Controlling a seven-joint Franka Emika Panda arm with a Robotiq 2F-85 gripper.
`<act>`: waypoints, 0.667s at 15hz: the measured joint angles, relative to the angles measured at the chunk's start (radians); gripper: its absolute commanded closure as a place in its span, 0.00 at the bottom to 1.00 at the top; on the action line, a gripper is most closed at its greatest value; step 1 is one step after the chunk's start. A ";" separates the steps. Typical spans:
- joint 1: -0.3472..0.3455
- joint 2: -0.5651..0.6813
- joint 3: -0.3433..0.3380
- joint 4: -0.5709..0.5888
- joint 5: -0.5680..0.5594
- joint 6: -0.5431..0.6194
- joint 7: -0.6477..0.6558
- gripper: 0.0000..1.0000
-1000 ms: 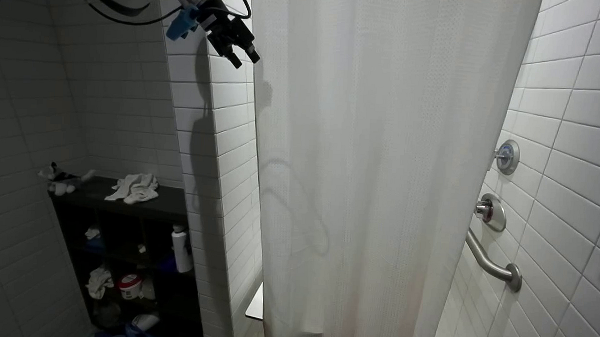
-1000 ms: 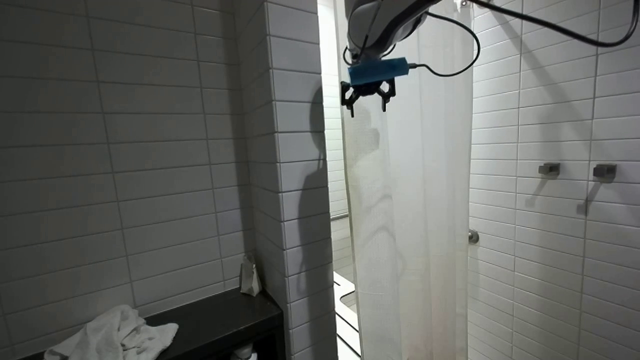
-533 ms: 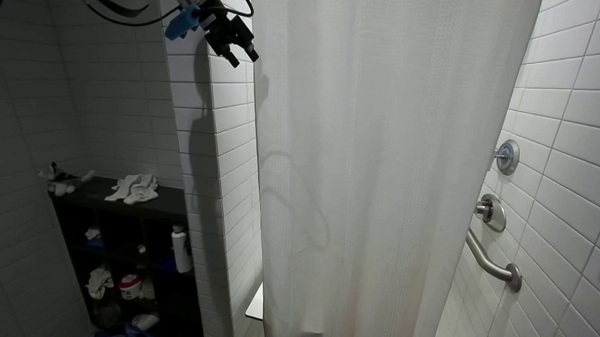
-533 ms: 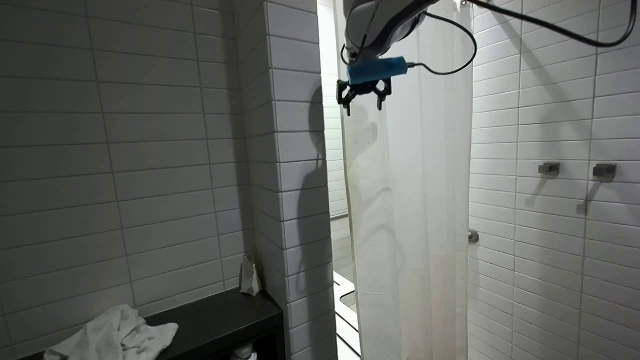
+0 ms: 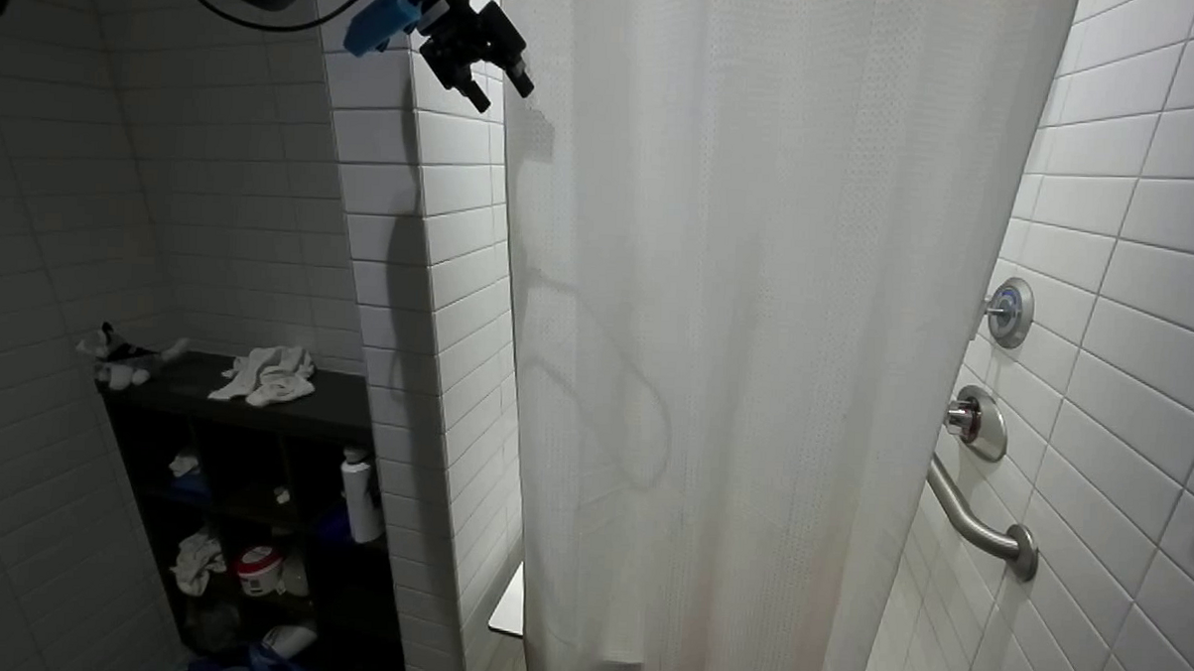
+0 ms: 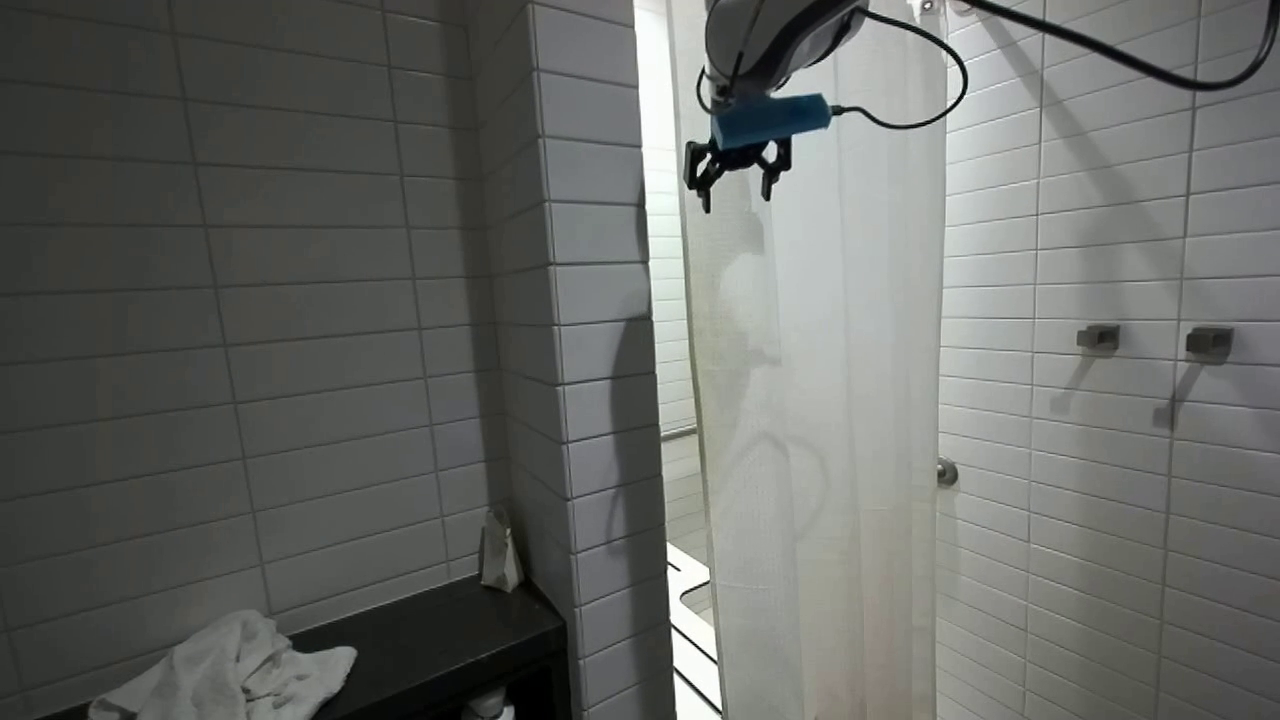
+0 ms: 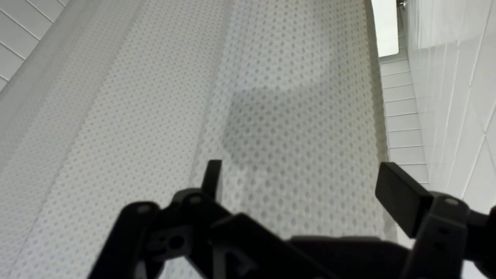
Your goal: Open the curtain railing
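Your gripper [image 7: 304,179], jaws spread wide, grasps nothing. One corner of the bench [image 5: 510,605] shows beside the curtain [image 5: 756,331]. Markings on the red-and-white tub [image 5: 258,570] are too small to read.

The white curtain [image 5: 736,330] is tall and a little see-through. It hangs down in long, soft folds, spread out wide. Little dots run over it in rows. Low down, it looks a bit pink.
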 measured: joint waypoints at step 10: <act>0.056 0.076 0.013 0.235 0.095 -0.144 -0.178 0.00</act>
